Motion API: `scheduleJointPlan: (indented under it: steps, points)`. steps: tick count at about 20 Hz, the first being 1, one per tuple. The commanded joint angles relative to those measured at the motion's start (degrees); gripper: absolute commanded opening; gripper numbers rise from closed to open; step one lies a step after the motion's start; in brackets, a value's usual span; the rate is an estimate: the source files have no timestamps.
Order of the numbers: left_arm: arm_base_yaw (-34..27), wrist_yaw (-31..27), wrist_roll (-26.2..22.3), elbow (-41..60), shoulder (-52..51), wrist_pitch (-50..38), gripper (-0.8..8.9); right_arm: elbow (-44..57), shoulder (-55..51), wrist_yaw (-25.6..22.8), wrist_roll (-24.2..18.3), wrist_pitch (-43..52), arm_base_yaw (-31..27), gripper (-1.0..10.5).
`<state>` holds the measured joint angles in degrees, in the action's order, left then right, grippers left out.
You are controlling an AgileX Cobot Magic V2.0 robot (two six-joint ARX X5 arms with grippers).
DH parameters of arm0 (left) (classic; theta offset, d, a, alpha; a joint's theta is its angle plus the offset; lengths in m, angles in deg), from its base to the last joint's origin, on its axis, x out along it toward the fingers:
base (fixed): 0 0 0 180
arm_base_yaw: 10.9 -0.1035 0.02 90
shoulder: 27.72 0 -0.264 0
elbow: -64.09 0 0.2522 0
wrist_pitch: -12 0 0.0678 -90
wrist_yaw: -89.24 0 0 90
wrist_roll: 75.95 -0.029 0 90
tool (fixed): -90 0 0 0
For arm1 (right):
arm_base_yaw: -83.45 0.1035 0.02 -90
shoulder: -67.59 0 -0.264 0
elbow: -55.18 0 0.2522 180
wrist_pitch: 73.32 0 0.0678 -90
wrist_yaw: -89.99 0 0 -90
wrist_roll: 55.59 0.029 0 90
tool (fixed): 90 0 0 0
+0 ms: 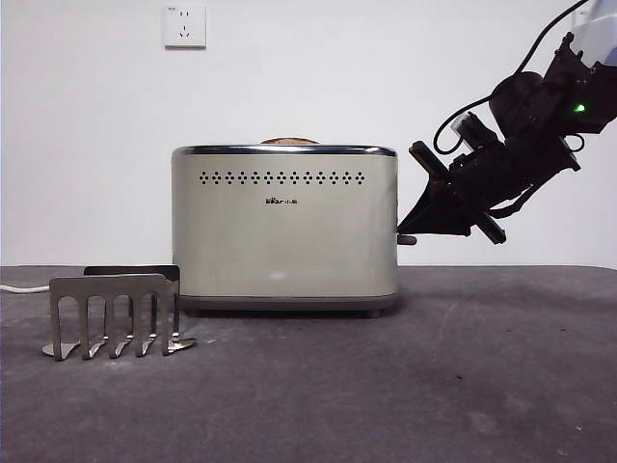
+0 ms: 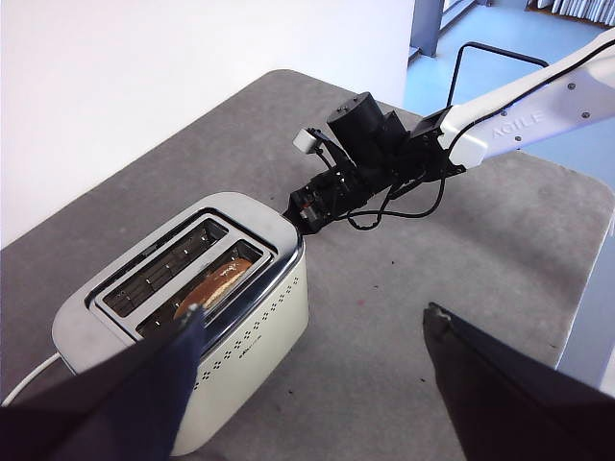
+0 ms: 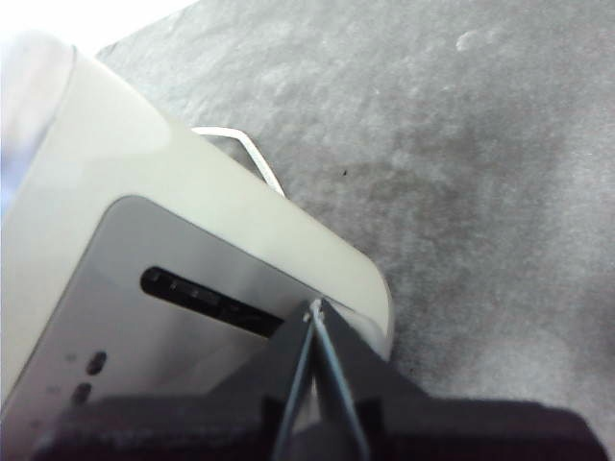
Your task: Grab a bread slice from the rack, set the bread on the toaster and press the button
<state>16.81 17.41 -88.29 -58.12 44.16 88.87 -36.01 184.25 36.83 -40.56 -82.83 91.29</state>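
The cream toaster (image 1: 284,227) stands mid-table. The slice of bread (image 1: 289,141) sits deep in one slot, only its brown top showing; from above it lies in the nearer slot (image 2: 216,285). The grey rack (image 1: 116,313) stands empty to the toaster's left. My right gripper (image 1: 410,228) is shut, its tip resting on the dark button (image 1: 407,239) at the toaster's narrow side. In the right wrist view the shut jaws (image 3: 314,309) touch the side panel (image 3: 144,327) by its lever slot and hide the button. My left gripper (image 2: 314,317) hangs open and empty above the toaster (image 2: 183,317).
A white cable (image 1: 19,287) runs off the toaster's left side along the table. A wall socket (image 1: 184,26) sits high on the white wall. The right arm (image 2: 404,149) reaches in from the table's right side. The table edge (image 2: 577,288) lies near.
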Motion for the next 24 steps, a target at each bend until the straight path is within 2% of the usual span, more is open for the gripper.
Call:
scheduleJointPlan:
  steps: [1, 6, 9, 11, 14, 21, 22, 24]
  points:
    - [0.1, 0.0, 0.4, -0.1, 0.0, 0.7, 3.82, 0.8, -0.6, -0.7, 0.1, -3.0, -0.3, -0.1]
    - [0.1, 0.1, 0.4, -0.1, 0.0, 1.5, 3.82, 0.4, -14.2, -0.8, 0.1, -4.9, -0.6, -0.1]
    - [0.1, 0.1, 0.4, -0.1, 0.0, 1.8, 3.81, 0.4, -25.7, -0.8, -0.8, -14.3, -0.6, -0.1]
    - [0.1, 0.1, 0.4, -0.1, 0.0, 2.5, 3.81, 0.4, -33.2, -0.7, -3.2, -23.5, -0.6, -0.1]
    - [0.1, 0.1, 0.4, -0.1, 0.0, 5.1, 3.81, 0.4, -43.8, -0.8, -9.7, -40.0, 0.1, -0.1]
    - [0.1, 0.1, 0.4, -0.1, 0.0, 9.3, 3.67, 0.4, -54.1, -0.8, -17.9, -61.2, 0.2, -0.1]
    - [0.1, 0.1, 0.4, -0.1, 0.0, 9.9, 3.39, 0.4, -54.9, -0.8, -18.8, -63.3, 0.2, -0.1]
    - [0.1, 0.1, 0.3, -0.1, 0.0, 11.5, 1.79, 0.4, -56.3, -0.8, -20.2, -67.2, 0.2, -0.1]
